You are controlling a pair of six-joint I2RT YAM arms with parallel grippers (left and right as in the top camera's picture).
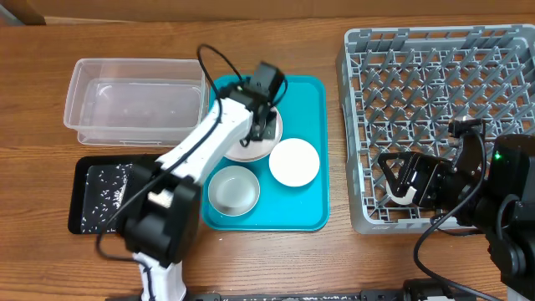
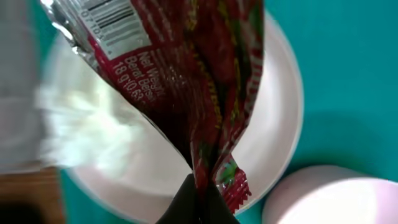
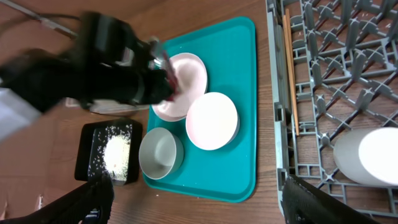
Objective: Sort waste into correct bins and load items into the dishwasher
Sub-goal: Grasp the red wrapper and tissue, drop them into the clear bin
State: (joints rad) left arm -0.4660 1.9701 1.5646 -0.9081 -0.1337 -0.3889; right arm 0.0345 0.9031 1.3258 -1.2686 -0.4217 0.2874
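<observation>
My left gripper (image 2: 198, 200) is shut on the bottom end of a red snack wrapper (image 2: 199, 87). It holds the wrapper just above a white plate (image 2: 277, 118) on the teal tray (image 1: 305, 100). In the overhead view the left gripper (image 1: 266, 117) is over that plate (image 1: 247, 150). A white bowl (image 1: 294, 161) and a grey bowl (image 1: 233, 189) also sit on the tray. My right gripper (image 1: 399, 180) is open and empty, over the left edge of the grey dish rack (image 1: 443, 117). Its fingers (image 3: 202, 194) frame the tray's near edge.
A clear plastic bin (image 1: 134, 100) stands at the back left. A black tray (image 1: 104, 194) with white crumbs lies in front of it. The rack holds chopsticks (image 3: 291, 74) and a white cup (image 3: 370, 155).
</observation>
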